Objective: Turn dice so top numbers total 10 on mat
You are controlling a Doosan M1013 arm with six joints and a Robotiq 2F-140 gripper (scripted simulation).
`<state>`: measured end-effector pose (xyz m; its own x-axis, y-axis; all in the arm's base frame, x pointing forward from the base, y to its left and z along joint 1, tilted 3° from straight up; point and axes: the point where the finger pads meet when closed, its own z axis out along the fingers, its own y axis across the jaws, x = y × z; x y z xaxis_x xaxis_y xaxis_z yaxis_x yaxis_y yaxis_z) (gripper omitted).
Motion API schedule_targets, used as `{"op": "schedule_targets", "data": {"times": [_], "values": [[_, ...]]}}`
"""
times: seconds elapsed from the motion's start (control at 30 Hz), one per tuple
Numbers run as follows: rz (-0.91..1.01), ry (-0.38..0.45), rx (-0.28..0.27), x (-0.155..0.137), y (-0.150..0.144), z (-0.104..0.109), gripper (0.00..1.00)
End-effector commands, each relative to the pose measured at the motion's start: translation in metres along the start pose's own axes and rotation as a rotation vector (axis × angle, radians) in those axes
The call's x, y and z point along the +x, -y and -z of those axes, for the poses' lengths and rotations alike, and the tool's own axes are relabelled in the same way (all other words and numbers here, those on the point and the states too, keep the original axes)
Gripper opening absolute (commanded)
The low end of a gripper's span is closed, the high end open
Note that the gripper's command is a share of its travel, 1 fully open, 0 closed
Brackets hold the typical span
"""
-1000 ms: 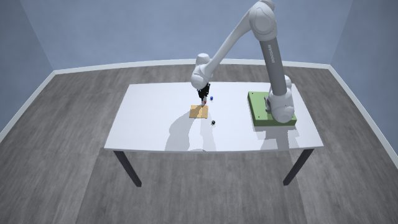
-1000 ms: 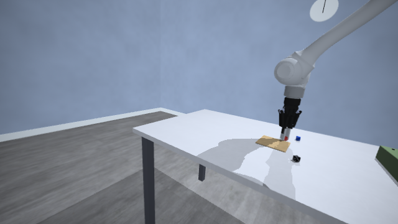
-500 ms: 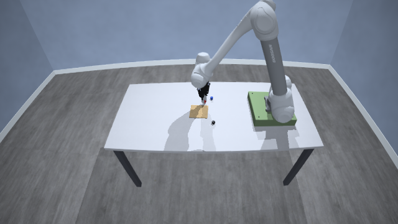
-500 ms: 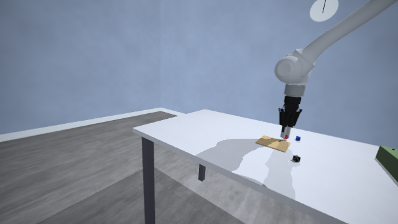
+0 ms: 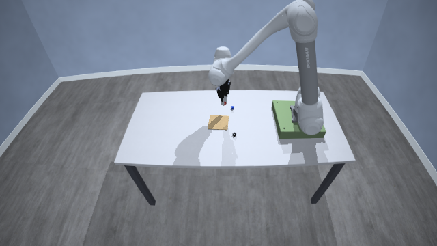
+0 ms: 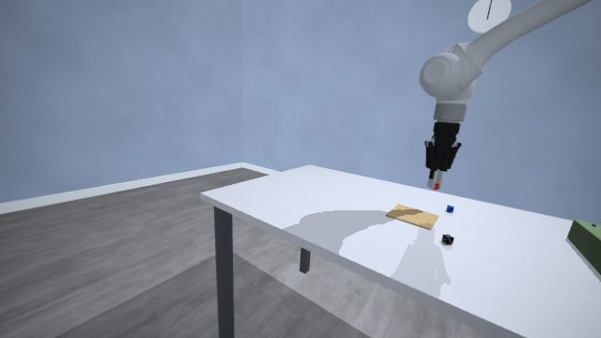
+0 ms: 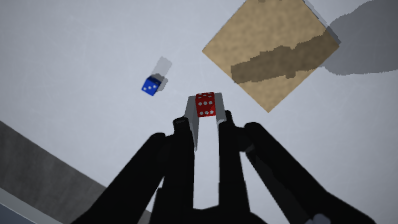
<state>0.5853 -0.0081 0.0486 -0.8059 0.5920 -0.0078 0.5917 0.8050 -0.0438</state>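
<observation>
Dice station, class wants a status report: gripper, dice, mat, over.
Gripper shut on red die, raised above table. Blue die and black die on table, off mat. No dice on mat. Nothing blocks the way to it.
</observation>
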Motion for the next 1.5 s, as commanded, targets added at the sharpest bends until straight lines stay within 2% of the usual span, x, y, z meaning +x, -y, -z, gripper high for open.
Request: {"op": "schedule_targets", "data": {"times": [0.0, 0.37, 0.43, 0.47, 0.83, 0.93, 0.97, 1.23, 1.47], "values": [[0.0, 0.0, 0.0, 0.0, 0.0, 0.013, 0.09], [0.004, 0.0, 0.0, 0.0, -0.001, 0.013, 0.09], [0.084, 0.0, 0.0, 0.007, -0.018, 0.013, 0.09], [0.173, 0.0, 0.0, 0.016, -0.037, 0.012, 0.09], [0.558, 0.0, -0.001, 0.061, -0.117, 0.009, 0.09], [0.572, 0.0, -0.001, 0.063, -0.12, 0.009, 0.09], [0.687, 0.0, -0.001, 0.08, -0.142, 0.007, 0.09], [0.956, 0.0, 0.0, 0.123, -0.193, 0.004, 0.09], [1.0, 0.003, -0.002, 0.131, -0.201, 0.003, 0.09]]}}
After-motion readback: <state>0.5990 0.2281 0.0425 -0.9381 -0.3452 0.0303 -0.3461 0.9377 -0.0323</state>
